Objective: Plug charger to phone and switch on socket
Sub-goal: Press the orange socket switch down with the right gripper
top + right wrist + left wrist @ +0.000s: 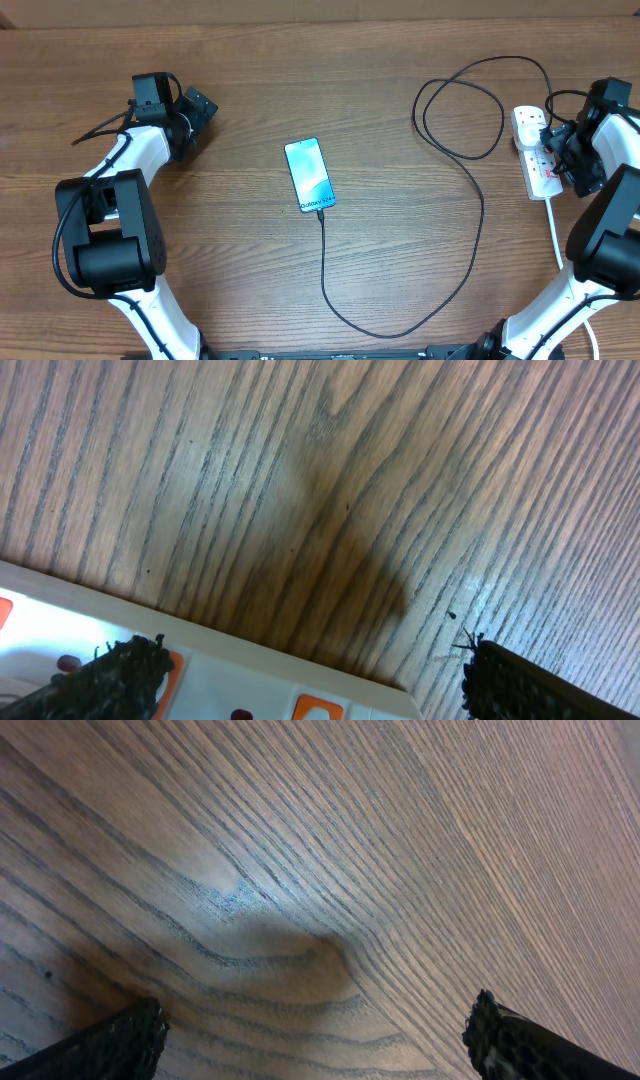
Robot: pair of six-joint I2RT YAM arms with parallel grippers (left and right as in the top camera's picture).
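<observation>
switching step, i judge: the right gripper (310, 660), jaws wide and empty, hangs over the smooth white socket (528, 120) at the grained wood tabletop's (230, 250) right edge. press one knobbly fingertip (125, 670) squarely on a small red switch (318, 708). the glossy flat phone (309, 175) lies at the centre, with the thin limp charger (322, 250) touching its near end. the left gripper (315, 1025), spread and empty, is toward the far left corner.

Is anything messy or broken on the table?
Nothing looks broken or spilled. The phone lies a little crooked, and the charger sprawls in big loose loops across the table toward the socket. That is untidy, but nothing looks damaged.
</observation>
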